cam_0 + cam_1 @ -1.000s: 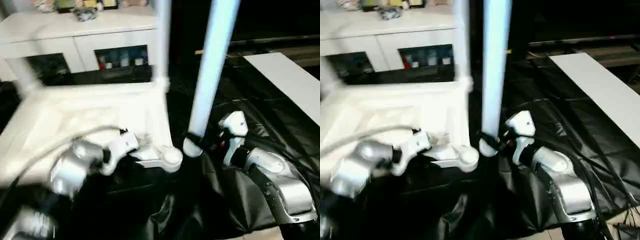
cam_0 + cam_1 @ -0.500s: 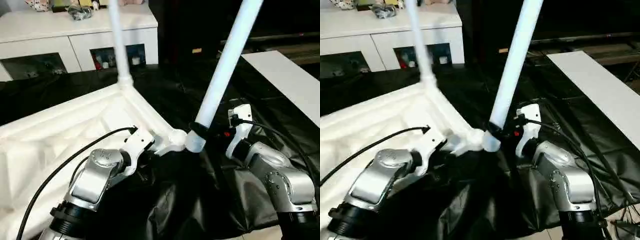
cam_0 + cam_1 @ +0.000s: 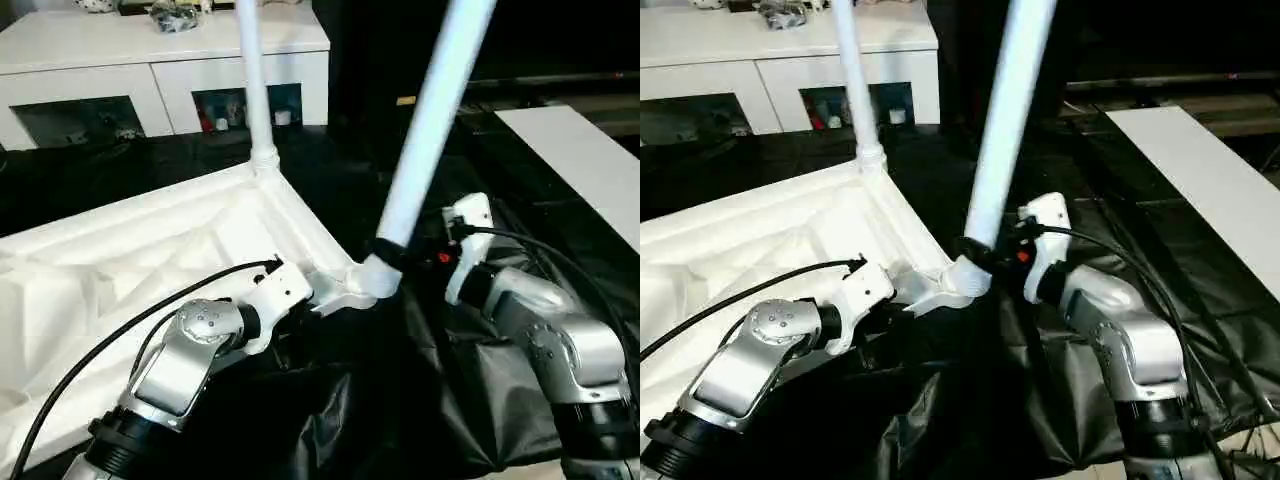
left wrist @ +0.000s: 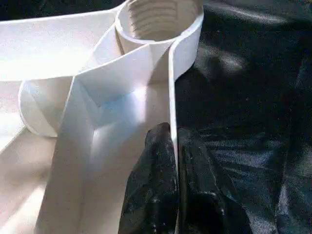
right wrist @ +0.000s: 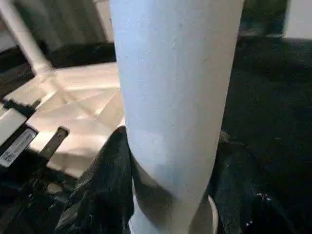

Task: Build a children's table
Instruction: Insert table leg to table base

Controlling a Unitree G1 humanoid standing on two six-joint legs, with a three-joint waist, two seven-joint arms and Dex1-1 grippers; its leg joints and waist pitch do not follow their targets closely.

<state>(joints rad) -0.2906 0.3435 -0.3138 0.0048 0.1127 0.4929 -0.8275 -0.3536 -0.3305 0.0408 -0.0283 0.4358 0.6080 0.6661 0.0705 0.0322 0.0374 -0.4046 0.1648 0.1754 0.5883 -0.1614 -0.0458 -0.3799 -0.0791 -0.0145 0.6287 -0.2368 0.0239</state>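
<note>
no legible writing; left gripper point(image 4: 174, 161) pinches tabletop point(image 3: 120, 260) rim, right gripper point(image 5: 170, 195) clasps leg point(image 3: 425, 130), seemingly over black sheeting point(image 3: 400, 420).

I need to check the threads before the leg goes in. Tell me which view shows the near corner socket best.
The left wrist view: the corner socket faces the camera with its inner threads visible, beyond the left end effector pinching the tabletop rim. In both eye views the held leg covers it.

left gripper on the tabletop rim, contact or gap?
Touching. In the left wrist view the left gripper has its black fingers pinched on either side of the tabletop rim's thin wall.
</note>
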